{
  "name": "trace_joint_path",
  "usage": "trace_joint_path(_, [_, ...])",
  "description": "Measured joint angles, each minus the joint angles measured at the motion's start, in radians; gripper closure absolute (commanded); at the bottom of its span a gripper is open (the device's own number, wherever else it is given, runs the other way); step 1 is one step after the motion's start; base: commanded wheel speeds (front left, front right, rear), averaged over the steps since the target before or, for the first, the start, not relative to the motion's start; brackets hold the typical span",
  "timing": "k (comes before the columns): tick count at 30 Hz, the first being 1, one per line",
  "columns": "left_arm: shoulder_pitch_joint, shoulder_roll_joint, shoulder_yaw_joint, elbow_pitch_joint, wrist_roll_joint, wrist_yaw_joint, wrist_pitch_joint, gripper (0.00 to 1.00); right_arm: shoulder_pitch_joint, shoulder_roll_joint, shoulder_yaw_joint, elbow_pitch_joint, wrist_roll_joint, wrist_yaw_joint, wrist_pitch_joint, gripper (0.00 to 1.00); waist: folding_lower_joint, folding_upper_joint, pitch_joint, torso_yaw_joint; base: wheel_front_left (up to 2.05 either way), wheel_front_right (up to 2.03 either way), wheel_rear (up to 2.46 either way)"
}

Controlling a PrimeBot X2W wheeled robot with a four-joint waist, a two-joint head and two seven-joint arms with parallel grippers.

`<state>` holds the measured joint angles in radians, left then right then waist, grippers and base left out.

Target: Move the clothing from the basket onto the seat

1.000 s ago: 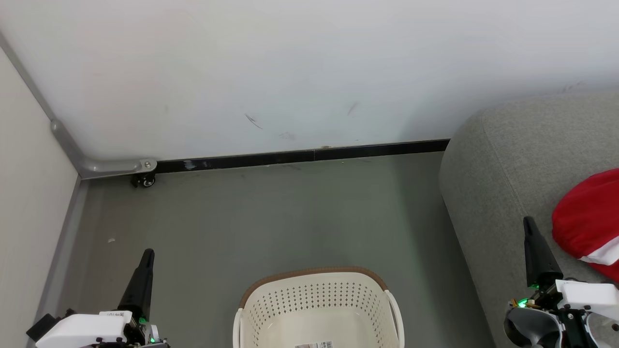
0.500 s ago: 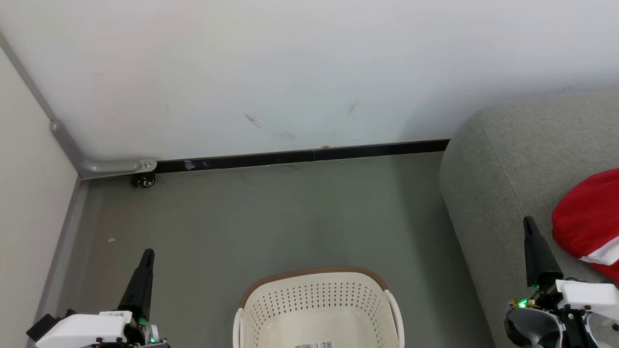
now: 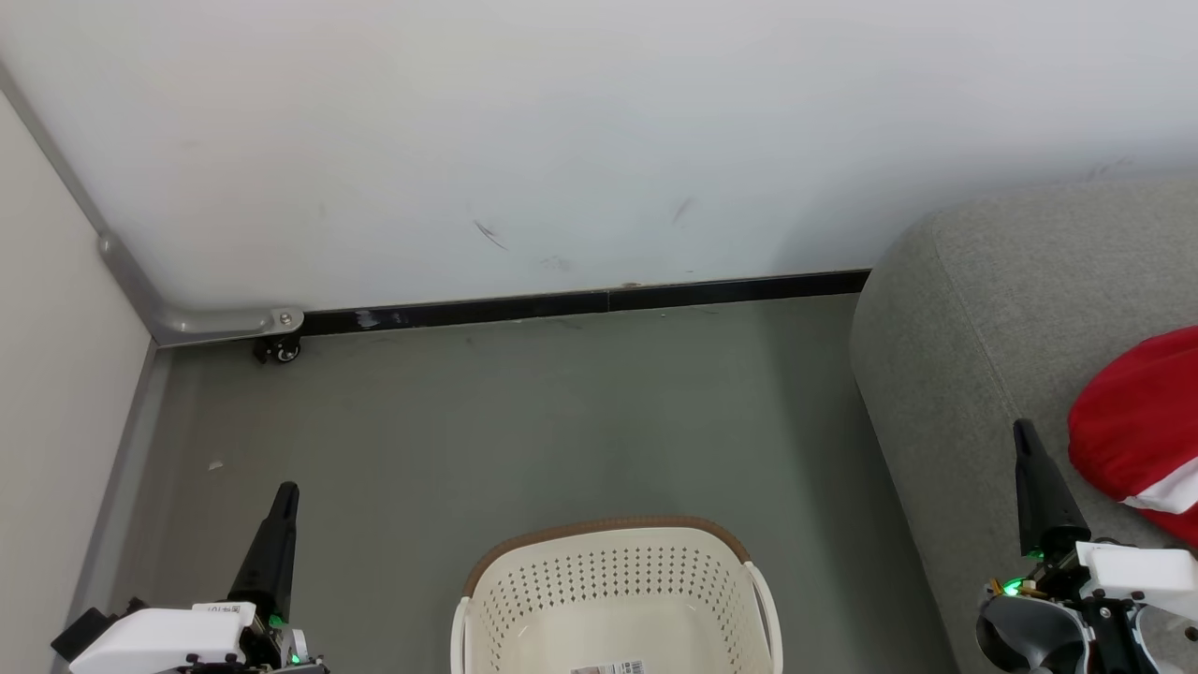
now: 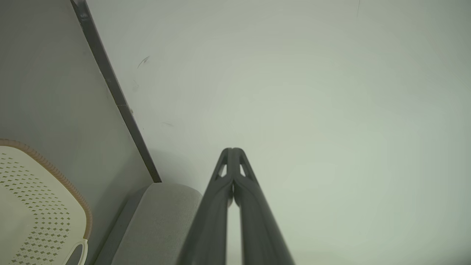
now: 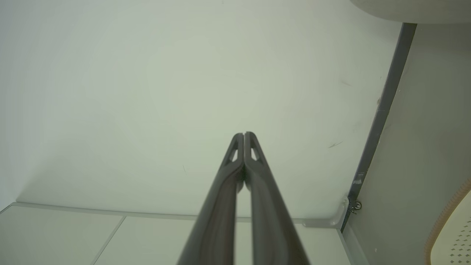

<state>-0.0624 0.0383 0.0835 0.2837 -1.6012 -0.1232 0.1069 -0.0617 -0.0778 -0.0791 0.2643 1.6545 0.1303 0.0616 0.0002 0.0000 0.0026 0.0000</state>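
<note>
floor [image 3: 562,421] grey-green, matte; meets a scuffed white wall [image 3: 562,140] at a black baseboard [image 3: 580,303]. small caster [image 3: 278,351] in the far left corner. basket [image 3: 613,538] stands on the floor's near edge, centre, pale bottom and a printed label showing. clothing [image 3: 1137,421], red with white trim, lies on the seat [image 3: 983,309], well apart from the basket. left gripper [image 3: 287,489] over the floor left of the basket, fingers pressed together, nothing between. right gripper [image 3: 1023,426] at the seat's front edge, just beside the clothing, likewise closed on nothing.

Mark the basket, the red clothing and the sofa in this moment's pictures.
basket [image 3: 608,571], head view, on its perforated far wall.
red clothing [image 3: 1137,421], head view, on the red fabric.
sofa [image 3: 973,318], head view, on its bare grey arm.
</note>
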Motion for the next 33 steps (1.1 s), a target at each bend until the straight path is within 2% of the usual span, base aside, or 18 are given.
trace_joint_path(33, [0.000,0.000,0.000,0.000,0.000,0.000,0.000,1.00,0.000,0.000,-0.003,0.000,0.000,0.000,0.000,1.00,0.0000,0.0000,0.000,0.000,0.00,0.00,0.00])
